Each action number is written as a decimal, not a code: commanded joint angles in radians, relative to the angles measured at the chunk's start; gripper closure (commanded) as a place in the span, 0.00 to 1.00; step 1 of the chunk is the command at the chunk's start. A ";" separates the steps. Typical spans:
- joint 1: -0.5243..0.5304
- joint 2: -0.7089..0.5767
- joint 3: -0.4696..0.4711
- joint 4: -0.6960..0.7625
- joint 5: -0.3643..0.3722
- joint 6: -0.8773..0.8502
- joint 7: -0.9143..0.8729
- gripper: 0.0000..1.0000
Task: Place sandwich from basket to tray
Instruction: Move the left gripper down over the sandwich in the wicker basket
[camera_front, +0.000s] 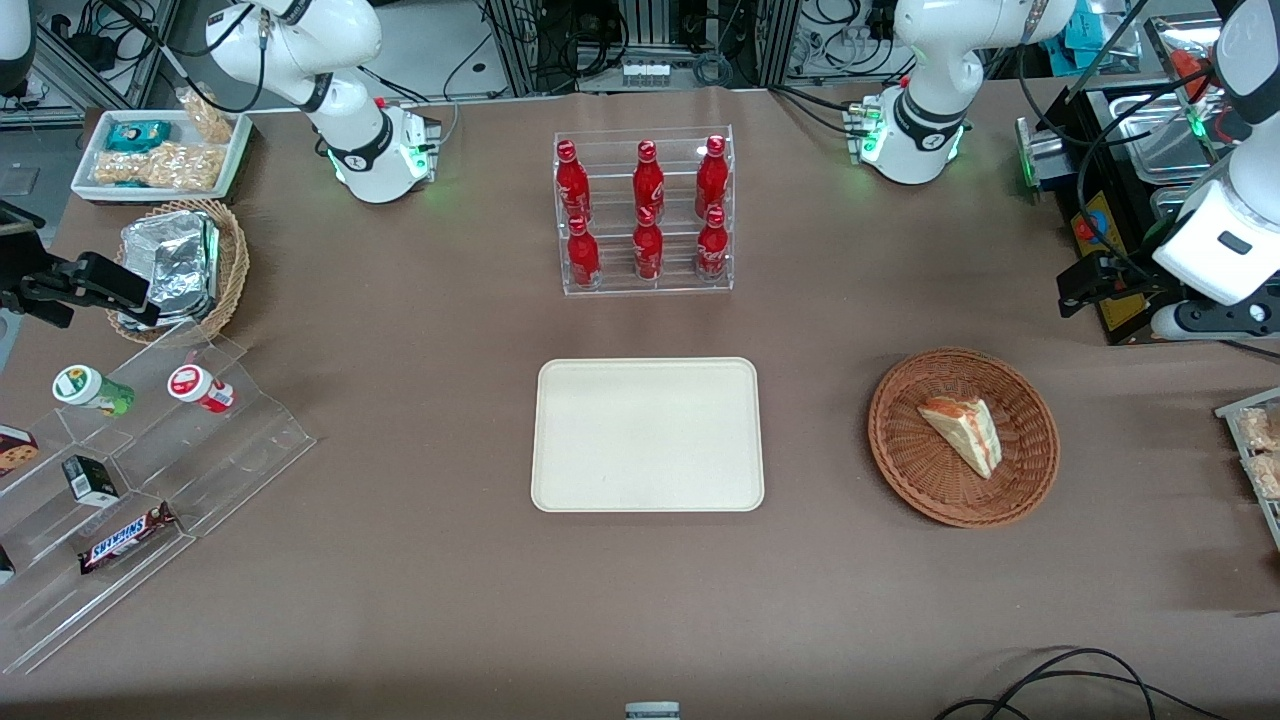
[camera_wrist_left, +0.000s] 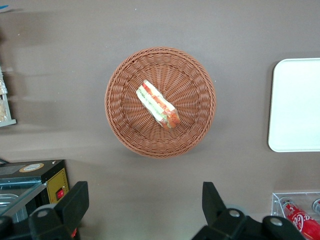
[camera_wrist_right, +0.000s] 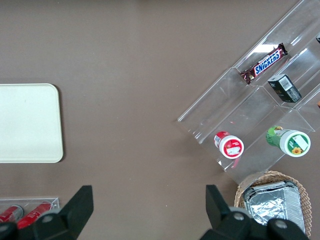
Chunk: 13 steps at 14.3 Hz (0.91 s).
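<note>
Sandwich in basket; gripper apparently above, apart.

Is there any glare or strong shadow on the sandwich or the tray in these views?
Front view: the tray is evenly lit, the sandwich sharp in the basket. Left wrist view: the open gripper is dark, with soft shadow bands on the table.

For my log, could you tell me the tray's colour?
Plain cream-beige rectangular tray, clearest in the front view.
</note>
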 joint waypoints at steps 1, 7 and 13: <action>-0.012 -0.015 0.015 -0.002 -0.015 -0.014 0.046 0.00; -0.013 -0.008 0.015 -0.009 -0.033 -0.067 0.046 0.00; -0.008 0.055 0.016 -0.171 -0.015 0.024 0.048 0.00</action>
